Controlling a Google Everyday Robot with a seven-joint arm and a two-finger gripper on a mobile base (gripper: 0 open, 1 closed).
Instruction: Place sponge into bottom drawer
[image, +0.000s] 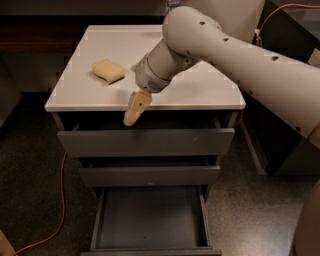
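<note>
The sponge (108, 71), a pale-yellow wavy block with a thin green layer, lies on the white cabinet top (100, 92) at its left side. My gripper (136, 110) hangs over the top's front edge, right of and nearer than the sponge, with nothing in it. The bottom drawer (150, 220) stands pulled out below, its shallow grey tray bare. My white arm crosses the top from the right.
Two grey drawers (145, 142) sit above the bottom one, the upper slightly out. An orange cable (60, 200) runs over the dark floor at the left. A dark unit (295, 145) stands at the right behind my arm.
</note>
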